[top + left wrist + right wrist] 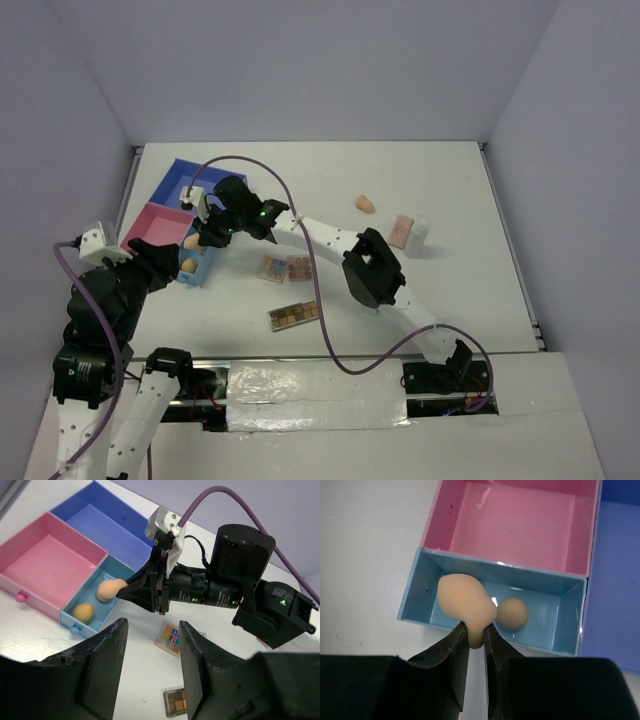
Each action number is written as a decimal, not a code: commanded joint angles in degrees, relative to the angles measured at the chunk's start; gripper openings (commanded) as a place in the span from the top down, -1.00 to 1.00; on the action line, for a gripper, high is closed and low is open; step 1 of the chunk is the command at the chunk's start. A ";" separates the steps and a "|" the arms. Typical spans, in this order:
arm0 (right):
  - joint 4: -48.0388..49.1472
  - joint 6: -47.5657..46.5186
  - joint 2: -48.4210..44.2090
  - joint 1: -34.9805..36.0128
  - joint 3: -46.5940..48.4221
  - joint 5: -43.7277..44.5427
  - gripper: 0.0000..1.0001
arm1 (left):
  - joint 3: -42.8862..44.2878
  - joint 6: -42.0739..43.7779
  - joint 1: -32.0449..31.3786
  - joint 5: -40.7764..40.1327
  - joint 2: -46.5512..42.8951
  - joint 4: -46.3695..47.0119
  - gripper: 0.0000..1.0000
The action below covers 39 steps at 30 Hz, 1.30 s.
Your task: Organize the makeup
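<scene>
bright, even light, soft shadows, glare on the pink compartment [520, 525], near fingers [100, 670] slightly blurred.

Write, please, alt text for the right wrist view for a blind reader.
The right tool pinches a peach sponge by its narrow end over the teal compartment, where a second sponge lies. A pink compartment sits beyond.

Sponge [465, 605] seemingly above small compartment [550, 620], another sponge [512, 614] inside

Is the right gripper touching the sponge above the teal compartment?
Touching. The right wrist view shows the right gripper pinching the sponge by its narrow end, no gap.
</scene>
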 commanded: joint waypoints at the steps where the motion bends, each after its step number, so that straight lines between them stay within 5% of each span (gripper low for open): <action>1: 8.97 2.57 -0.05 2.52 2.58 3.78 0.54 | 3.43 -0.25 0.33 -2.77 -1.50 -1.97 -0.15; 5: 11.00 4.24 -0.06 3.40 -0.67 4.92 0.22 | 4.13 -0.43 0.24 -3.29 -2.11 -3.99 -0.17; 15: 11.26 5.12 2.23 3.58 1.26 6.68 -0.15 | 4.40 -0.69 0.24 -2.24 -2.55 -5.23 -0.19; 25: 5.56 2.93 -8.04 0.51 -3.31 1.16 -0.81 | 2.03 -1.31 0.33 -0.57 -2.38 -2.59 -0.20; 31: -8.74 -6.01 -18.24 -7.93 -7.79 -5.02 -0.78 | -3.14 -2.97 0.33 2.59 -2.91 2.50 0.16; 36: -26.23 -20.17 -21.49 -14.25 -14.27 8.06 -0.73 | -6.41 -3.77 0.33 4.79 -2.20 7.07 0.26; 39: -33.45 -25.28 -21.15 -17.42 -15.79 17.64 -0.72 | -7.55 -3.68 0.33 5.67 -1.06 8.31 0.12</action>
